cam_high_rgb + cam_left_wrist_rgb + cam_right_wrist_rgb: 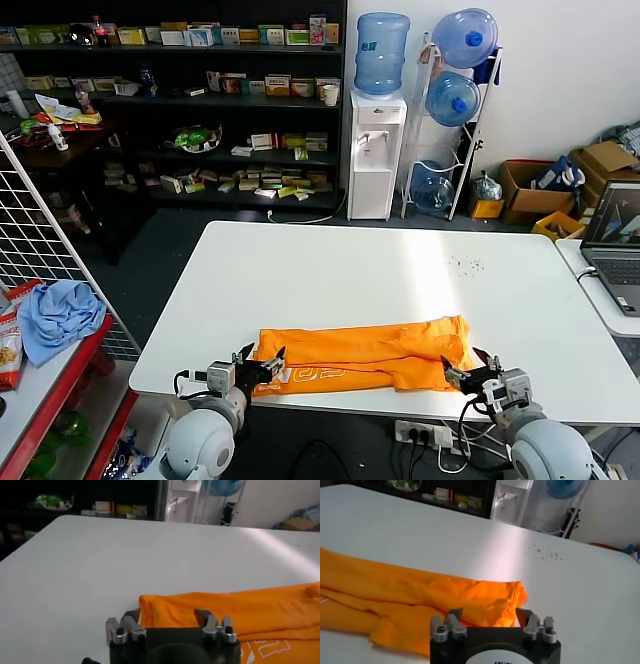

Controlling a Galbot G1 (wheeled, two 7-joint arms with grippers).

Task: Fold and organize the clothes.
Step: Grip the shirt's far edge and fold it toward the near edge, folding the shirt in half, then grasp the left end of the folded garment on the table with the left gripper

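Observation:
The orange T-shirt lies folded into a long band along the white table's front edge, with pale lettering showing near its left end. My left gripper is open at the shirt's left end, its fingers spread on either side of the cloth edge. My right gripper is open at the shirt's right end, fingers spread over the bunched cloth. Neither gripper holds the cloth.
The white table stretches away behind the shirt. A light blue cloth lies on a red rack at the left. A laptop stands on a side table at the right. Shelves and a water dispenser stand beyond.

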